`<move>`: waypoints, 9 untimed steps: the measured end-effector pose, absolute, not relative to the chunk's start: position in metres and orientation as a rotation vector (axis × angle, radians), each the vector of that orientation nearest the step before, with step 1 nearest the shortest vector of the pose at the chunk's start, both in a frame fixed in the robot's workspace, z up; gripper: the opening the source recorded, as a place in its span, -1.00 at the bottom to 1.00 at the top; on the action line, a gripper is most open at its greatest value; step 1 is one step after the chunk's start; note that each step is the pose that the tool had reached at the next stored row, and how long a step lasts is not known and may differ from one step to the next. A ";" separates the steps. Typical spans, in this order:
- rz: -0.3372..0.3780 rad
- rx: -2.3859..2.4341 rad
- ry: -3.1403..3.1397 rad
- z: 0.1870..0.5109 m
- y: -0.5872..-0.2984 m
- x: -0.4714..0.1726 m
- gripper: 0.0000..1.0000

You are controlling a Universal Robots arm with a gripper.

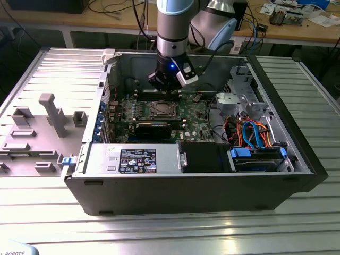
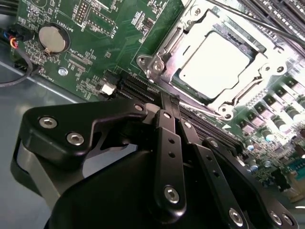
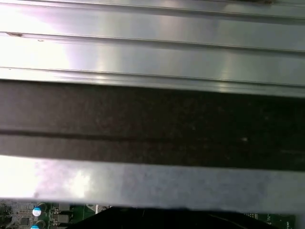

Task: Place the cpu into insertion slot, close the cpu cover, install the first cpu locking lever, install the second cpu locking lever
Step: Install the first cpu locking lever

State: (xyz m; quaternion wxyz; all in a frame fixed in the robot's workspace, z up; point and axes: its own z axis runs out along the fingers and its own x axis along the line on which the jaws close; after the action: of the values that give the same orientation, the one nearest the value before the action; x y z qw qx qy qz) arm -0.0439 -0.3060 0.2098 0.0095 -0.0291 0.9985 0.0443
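Exterior view frames one open computer case (image 1: 159,183) lying on a ribbed metal table (image 1: 48,74), with one robot arm (image 1: 172,26) reaching down into it. Inside the case sit one green motherboard (image 1: 194,114), a silver-grey power supply (image 1: 133,159) along the near wall, and a drive bay with blue and orange cables (image 1: 255,133) toward the exterior view's right. On the table, at about nine o'clock from the case, stands a grey fixture (image 1: 50,114) of several blocks. The gripper (image 1: 170,94) hangs just over the board, with the insertion slot (image 1: 162,110) just beyond it at about six o'clock in this view. In the second wrist view, the gripper (image 2: 170,101) shows its black fingers (image 2: 167,143) pressed together with nothing between them, their tips close to a long black card slot (image 2: 138,88). One cpu (image 2: 214,59), its pale metal top bright, lies seated in the socket at about one o'clock from the fingertips, apart from them. One cpu cover (image 2: 190,28) lies down around the chip, framing it. One round coin battery (image 2: 51,39) sits on the board at about ten o'clock from the fingertips.
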 end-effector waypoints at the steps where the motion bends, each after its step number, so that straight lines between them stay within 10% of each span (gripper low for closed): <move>1: 0.138 -0.091 3.118 0.209 -0.306 -0.044 -0.79; 9: 0.138 -0.091 3.118 0.204 -0.306 -0.041 -0.79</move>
State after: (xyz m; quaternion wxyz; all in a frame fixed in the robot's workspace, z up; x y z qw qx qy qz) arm -0.0413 -0.3061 0.2041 0.0094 -0.0290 0.9986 0.0442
